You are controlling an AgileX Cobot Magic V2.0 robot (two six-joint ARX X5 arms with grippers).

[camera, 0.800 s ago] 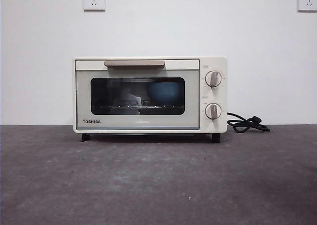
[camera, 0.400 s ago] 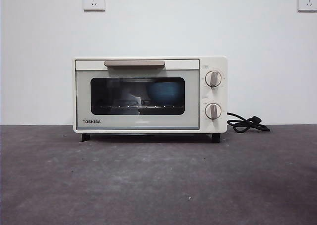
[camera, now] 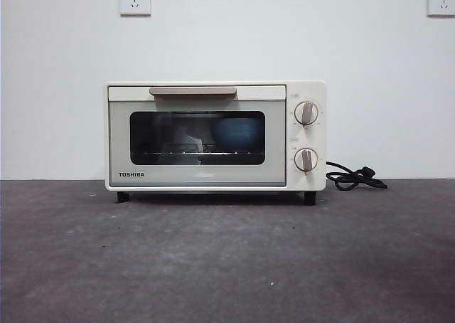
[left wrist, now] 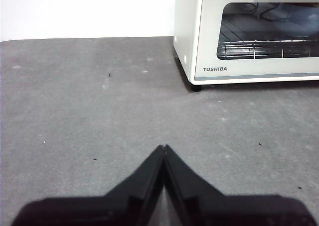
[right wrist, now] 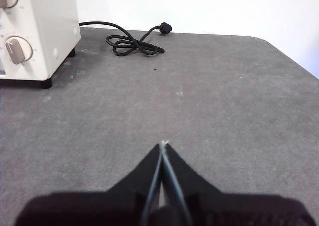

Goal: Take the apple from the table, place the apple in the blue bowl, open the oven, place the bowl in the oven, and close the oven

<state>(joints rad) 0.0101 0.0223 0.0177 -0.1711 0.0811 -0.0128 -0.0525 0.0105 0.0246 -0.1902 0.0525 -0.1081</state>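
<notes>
Inside the shut oven (camera: 215,136) the blue bowl (camera: 237,134) sits, both grippers (left wrist: 163,147) (right wrist: 163,143) clenched empty over the surface (camera: 227,259); only risk: door unlatched.

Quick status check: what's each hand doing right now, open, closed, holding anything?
Left hand: closed, empty, above the table short of the oven.
Right hand: closed, empty, above the table near the black cord.
</notes>
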